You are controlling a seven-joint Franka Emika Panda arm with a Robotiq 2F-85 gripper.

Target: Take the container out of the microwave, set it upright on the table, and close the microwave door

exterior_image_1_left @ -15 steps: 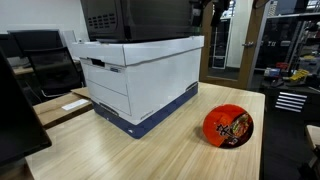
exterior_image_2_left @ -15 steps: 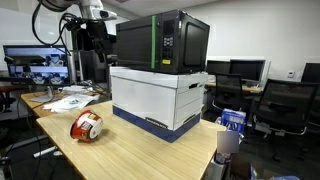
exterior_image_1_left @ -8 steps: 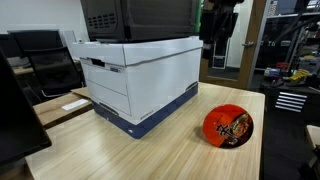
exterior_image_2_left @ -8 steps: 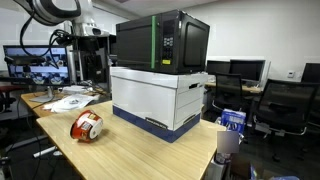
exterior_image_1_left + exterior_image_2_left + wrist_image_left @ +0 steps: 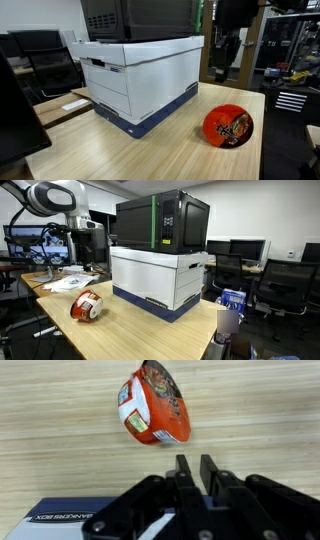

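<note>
On the worktop (image 5: pixel 150 155), the bowl (image 5: pixel 228 126) is lying on its side, printed top facing outward. It is sitting well apart from the white box (image 5: pixel 140 75) that is carrying the microwave (image 5: pixel 165 220). The bowl is not shifting over the last second.

What is changing is the arm (image 5: pixel 55 197). A second ago it was hanging close to the microwave front; now it is pulling back and away from it. The door (image 5: pixel 134 224) is looking flush with the front, so probably shut.

In the wrist view the claw (image 5: pixel 195 472) is hovering short of the bowl (image 5: pixel 152 405), fingers drawn together and gripping nothing.

Judgement: the door step is likely finished and the bowl is out, but it is not standing upright. That step is still remaining, and a rounded bowl on its side may be rolling when touched.
</note>
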